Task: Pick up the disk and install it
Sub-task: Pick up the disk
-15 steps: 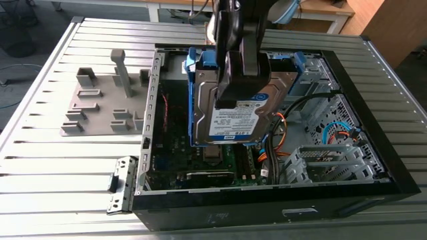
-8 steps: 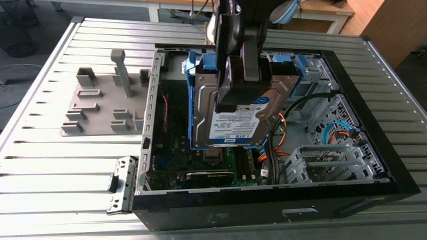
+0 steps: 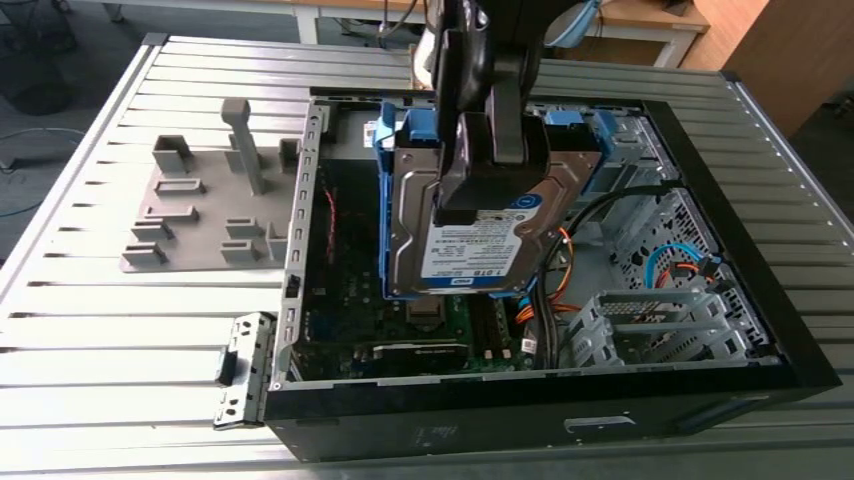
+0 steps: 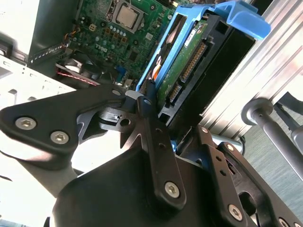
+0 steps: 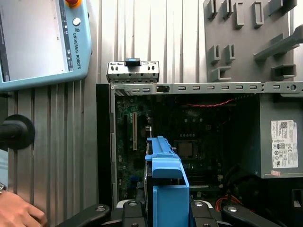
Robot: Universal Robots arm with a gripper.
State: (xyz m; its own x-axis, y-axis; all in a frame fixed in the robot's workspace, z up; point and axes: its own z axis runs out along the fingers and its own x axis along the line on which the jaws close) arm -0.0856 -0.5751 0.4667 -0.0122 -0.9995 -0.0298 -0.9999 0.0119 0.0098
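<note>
Exterior view, gripper point(image 3: 489, 185) clamping disk point(image 3: 475, 250), above computer case point(image 3: 534, 412)

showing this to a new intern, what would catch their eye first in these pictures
The gripper is shut on the disk, blue-framed with a white-and-blue label, held tilted over the open computer case in the exterior view. Next comes the green motherboard inside the case, then the grey fixture plate at the exterior view's left.
</note>
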